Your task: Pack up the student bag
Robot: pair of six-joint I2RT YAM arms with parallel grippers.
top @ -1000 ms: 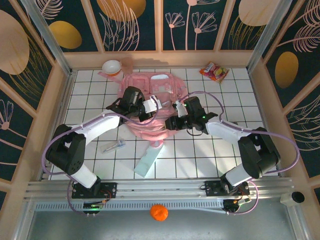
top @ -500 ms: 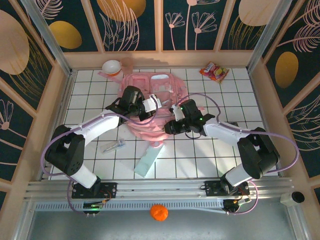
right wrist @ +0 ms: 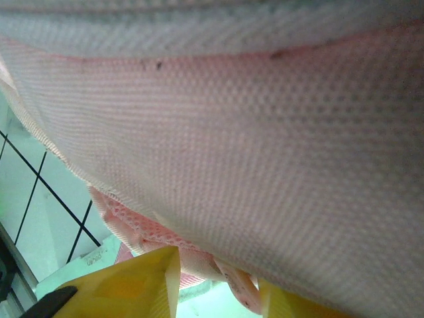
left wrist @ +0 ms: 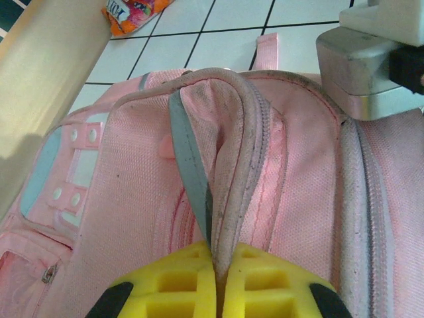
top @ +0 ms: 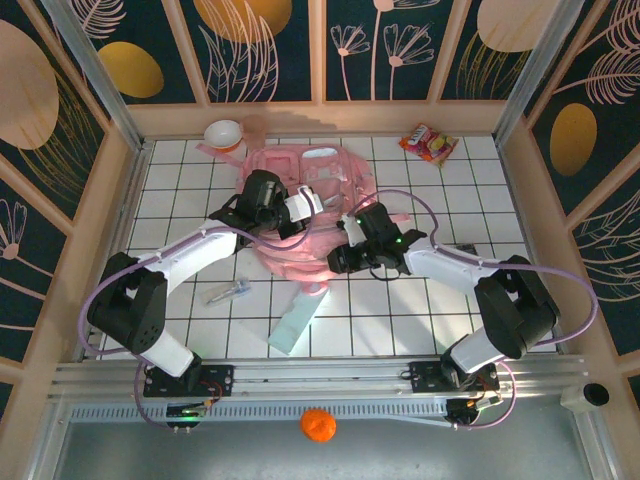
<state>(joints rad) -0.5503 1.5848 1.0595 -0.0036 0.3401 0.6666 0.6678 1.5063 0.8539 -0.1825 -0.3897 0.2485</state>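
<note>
The student bag (top: 322, 166) is a soft pink backpack lying flat in the middle of the white tiled table. My left gripper (top: 306, 208) is shut on a raised fold of its grey-edged zipper rim (left wrist: 228, 165), pinched between the yellow fingertips (left wrist: 179, 278). My right gripper (top: 339, 259) sits at the bag's near right edge. In the right wrist view its yellow fingers (right wrist: 136, 285) stand apart, with pink bag fabric (right wrist: 232, 132) pressed close above them and a pink strap (right wrist: 235, 281) hanging in the gap.
A snack packet (top: 428, 143) lies at the back right, and a white bowl (top: 223, 133) at the back left. A light blue box (top: 297, 320) and a small clear tube (top: 227, 293) lie in front of the bag. The right arm's grey housing (left wrist: 371, 59) hovers over the bag.
My right gripper has slid a little nearer along the bag's edge, and its jaws narrowed, then widened again. The left gripper keeps its hold in the same place.
</note>
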